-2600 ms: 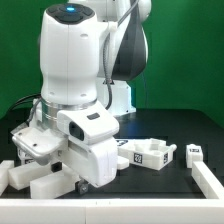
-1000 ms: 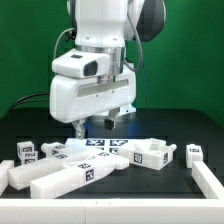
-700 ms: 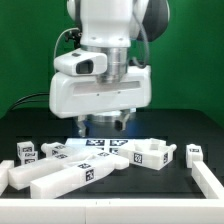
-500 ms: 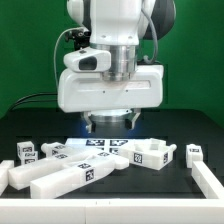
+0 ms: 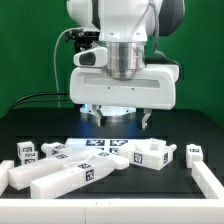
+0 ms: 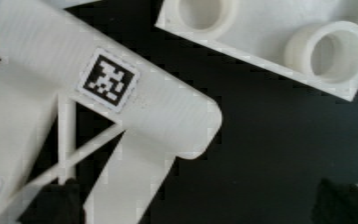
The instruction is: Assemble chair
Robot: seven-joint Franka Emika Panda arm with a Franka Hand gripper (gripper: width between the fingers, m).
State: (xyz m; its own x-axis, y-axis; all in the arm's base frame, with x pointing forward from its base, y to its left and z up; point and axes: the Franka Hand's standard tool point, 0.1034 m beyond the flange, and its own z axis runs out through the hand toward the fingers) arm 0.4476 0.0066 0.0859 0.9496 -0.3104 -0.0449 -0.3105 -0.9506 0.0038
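While hanging above the tabletop, end effector spread wide, empty, touching nothing; chair parts lying below, strung from the exterior view's left to right; displaced rightward since one second earlier.

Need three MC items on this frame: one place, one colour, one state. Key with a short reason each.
1. Where does the long bar lie?
A. at the front, toward the exterior view's left
B. upright at the back edge
C. between the fingers

2. What colour is the table top?
A. white
B. black
C. green

3. What state is the gripper in?
A. shut on the long bar
B. shut on a leg
C. open, empty

Key: 1 A, it lies flat in front of the marker board. 2 B, the bare surface is black. 3 C, the fingers stand apart above the parts with nothing between them.
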